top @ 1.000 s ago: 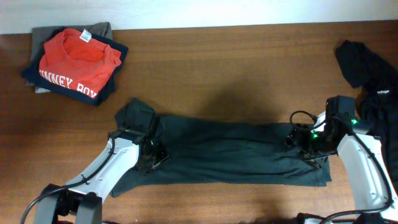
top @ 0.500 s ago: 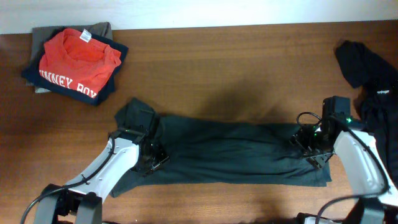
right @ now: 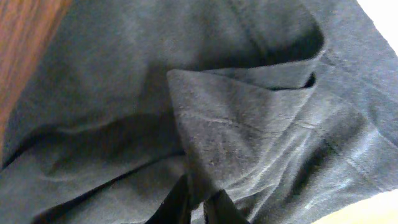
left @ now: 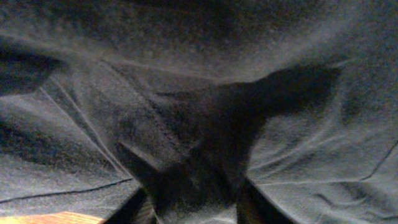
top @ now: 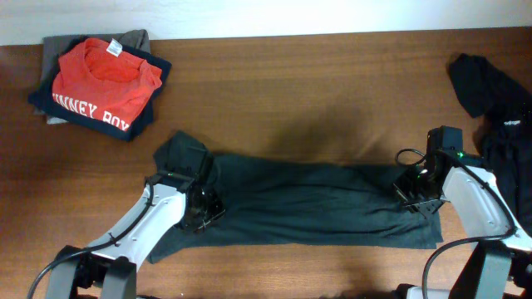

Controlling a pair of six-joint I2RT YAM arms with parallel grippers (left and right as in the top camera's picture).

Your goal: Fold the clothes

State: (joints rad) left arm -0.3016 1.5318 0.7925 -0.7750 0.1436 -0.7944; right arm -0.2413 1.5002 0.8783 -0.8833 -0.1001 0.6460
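A dark grey garment (top: 307, 199) lies spread in a long strip across the front of the wooden table (top: 291, 83). My left gripper (top: 202, 208) sits on its left end. In the left wrist view the left gripper (left: 193, 200) has a bunched fold of the garment (left: 186, 74) filling the gap between its fingers. My right gripper (top: 413, 193) rests on the garment's right end. In the right wrist view the right gripper (right: 199, 204) has its fingers close together, pinching a raised fold of the garment (right: 249, 124).
A stack of folded clothes (top: 104, 79) with a red shirt on top sits at the back left corner. A heap of black clothing (top: 490, 91) lies at the right edge, close behind my right arm.
The right jaws have closed onto a fold at the garment's right end, and that arm has lowered. The left jaws have narrowed onto bunched cloth; the left arm has barely moved.
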